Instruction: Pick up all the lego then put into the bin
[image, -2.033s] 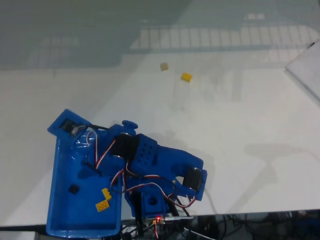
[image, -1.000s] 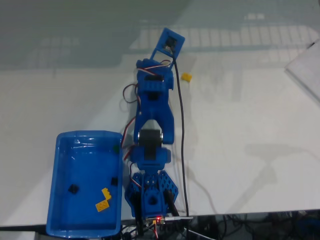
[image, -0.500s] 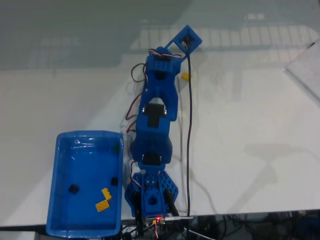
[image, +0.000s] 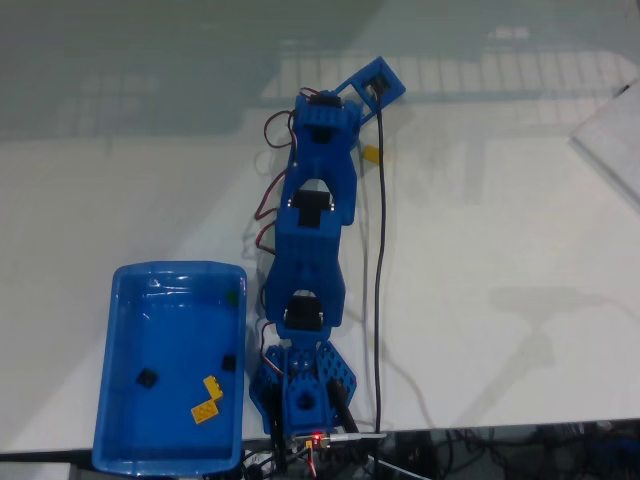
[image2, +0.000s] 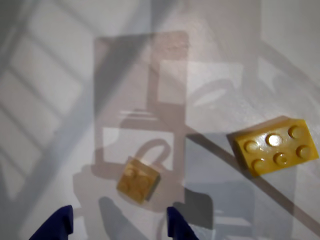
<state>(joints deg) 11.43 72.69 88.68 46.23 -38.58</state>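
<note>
Wrist view looks down at the white bench (image2: 60, 75). The gripper (image2: 117, 225) has two blue tips at the bottom edge, spread wide apart with nothing between them. A tan lego (image2: 137, 179) lies just ahead of the gripper, lined up with the gap between the tips but not touched by either. A yellow lego (image2: 276, 145) lies farther off to the right of the gripper in this view, apart from the tan one.

From the fixed view, the arm (image: 310, 250) is stretched out long across the bench. A bit of the yellow lego (image: 372, 154) peeks out beside the arm near its far end. The tan lego is hidden under the arm there.

The bin (image: 125, 440) sits well behind the gripper, back beside the arm's base. It already holds some pieces: two yellow pieces (image: 207, 401) and two small black pieces (image: 148, 378). A small green speck sits by the bin's far rim, too small to tell what it is.

So part of the job looks done, since some lego is in the bin. Two pieces are left on the bench, the tan one and the yellow one. The tan one looks like the next pick, because it is right in front of the open gripper. The gripper needs to go down, close on it, and carry it back to the bin. Then the yellow one is left.
</note>
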